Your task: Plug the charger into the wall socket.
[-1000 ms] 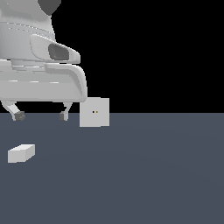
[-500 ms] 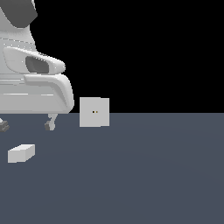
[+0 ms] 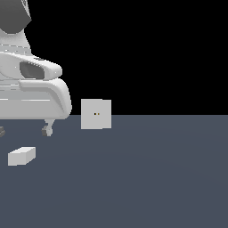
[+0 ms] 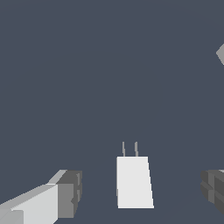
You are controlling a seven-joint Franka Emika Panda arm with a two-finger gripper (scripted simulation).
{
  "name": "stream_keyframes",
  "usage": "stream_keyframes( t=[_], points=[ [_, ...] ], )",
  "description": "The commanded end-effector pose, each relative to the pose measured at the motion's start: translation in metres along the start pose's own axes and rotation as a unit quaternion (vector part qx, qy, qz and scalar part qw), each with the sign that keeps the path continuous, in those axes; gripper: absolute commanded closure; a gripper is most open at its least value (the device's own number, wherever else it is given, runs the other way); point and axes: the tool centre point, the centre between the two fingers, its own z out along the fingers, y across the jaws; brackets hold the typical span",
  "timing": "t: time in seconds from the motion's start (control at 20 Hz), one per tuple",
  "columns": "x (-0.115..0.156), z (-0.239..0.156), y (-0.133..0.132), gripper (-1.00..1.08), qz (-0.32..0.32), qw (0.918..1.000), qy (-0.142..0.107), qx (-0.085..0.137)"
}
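Note:
The charger (image 3: 21, 156) is a small off-white block lying on the dark floor at the exterior view's left. In the wrist view the charger (image 4: 134, 181) shows two thin prongs at one end and lies between my spread fingers, below them. My gripper (image 3: 23, 131) hangs open above the floor, just above and behind the charger, holding nothing. One fingertip (image 3: 47, 131) is visible; the other is at the frame's edge. The wall socket (image 3: 96, 114) is an upright off-white square plate with two tiny holes, standing to the exterior view's right of the gripper.
A dark grey floor (image 3: 147, 178) stretches across the scene under a black background. A small pale corner of the wall socket (image 4: 221, 54) shows at the wrist view's edge.
The arm has moved toward the exterior view's left, bringing the open gripper over the charger. The charger and socket have stayed put.

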Motion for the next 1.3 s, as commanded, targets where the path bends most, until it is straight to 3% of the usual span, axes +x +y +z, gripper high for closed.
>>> stream_keyframes(
  t=[0.0, 0.85, 0.9, 1.25],
  points=[
    [-0.001, 0.002, 0.0, -0.92, 0.0, 1.0, 0.0, 0.0],
    [-0.022, 0.046, 0.0, -0.92, 0.001, 1.0, 0.0, 0.0],
    [-0.022, 0.046, 0.0, 1.08, 0.001, 1.0, 0.0, 0.0],
    [-0.022, 0.046, 0.0, 1.08, 0.001, 1.0, 0.0, 0.0]
  ],
)
